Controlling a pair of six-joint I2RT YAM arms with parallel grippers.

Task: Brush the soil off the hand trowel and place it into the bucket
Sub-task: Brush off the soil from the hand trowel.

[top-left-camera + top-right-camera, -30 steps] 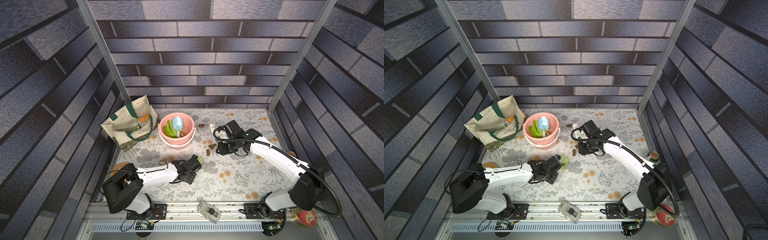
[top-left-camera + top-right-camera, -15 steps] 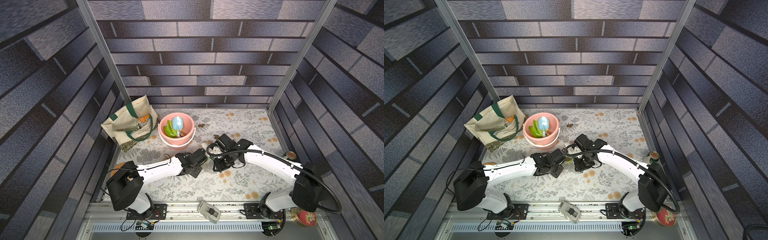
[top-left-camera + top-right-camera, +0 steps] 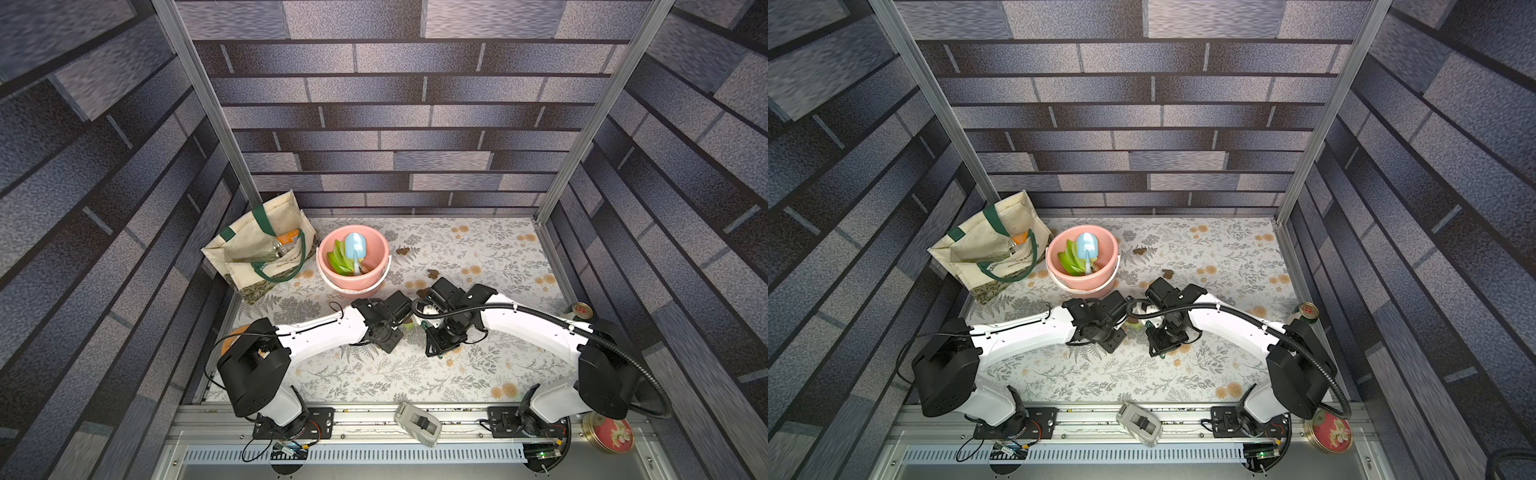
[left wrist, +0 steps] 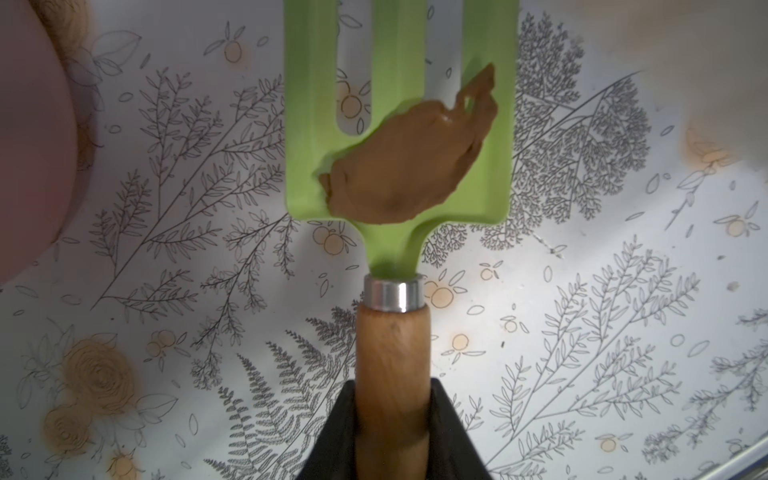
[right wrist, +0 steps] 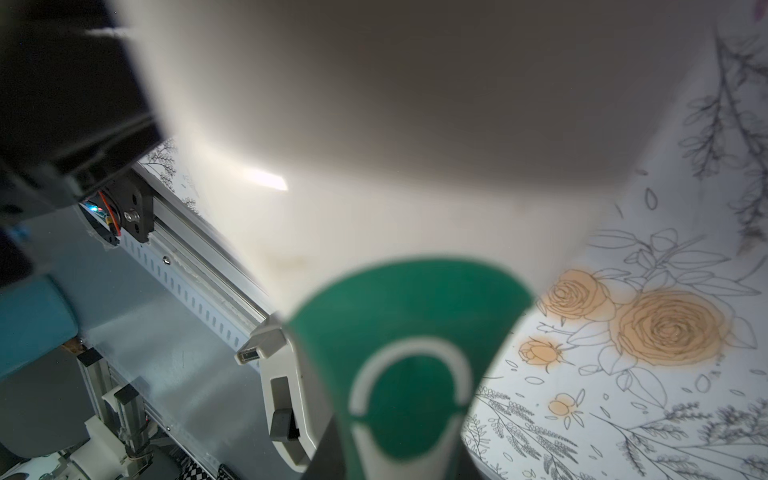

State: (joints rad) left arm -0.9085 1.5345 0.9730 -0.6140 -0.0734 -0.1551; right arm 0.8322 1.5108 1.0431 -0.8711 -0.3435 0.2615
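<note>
**One trowel, one blob on it**

I count one hand trowel [image 4: 392, 324], handle pinched in the left gripper [image 4: 390, 419], near the one bucket [image 3: 384, 253]. One soil blob [image 4: 403, 166] sticks to it. The right gripper [image 5: 399, 457] clamps one brush [image 5: 407, 353]. Several loose blobs [image 3: 402, 250] [image 3: 433, 273] lie on the mat [image 3: 478, 249].

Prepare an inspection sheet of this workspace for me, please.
Surface: floral mat, loose soil blobs near the bucket.
Job's things: green hand trowel carries a soil lump; the pink bucket already holds a blue trowel and green tools.
Clutter: tote bag, grey dispenser, red tin, can.
End effectors: left end effector shut on the trowel's wooden handle; right end effector shut on the brush.
Cables: black conduit along the right arm, looping behind its base.
Surroundings: brick-patterned walls.
</note>
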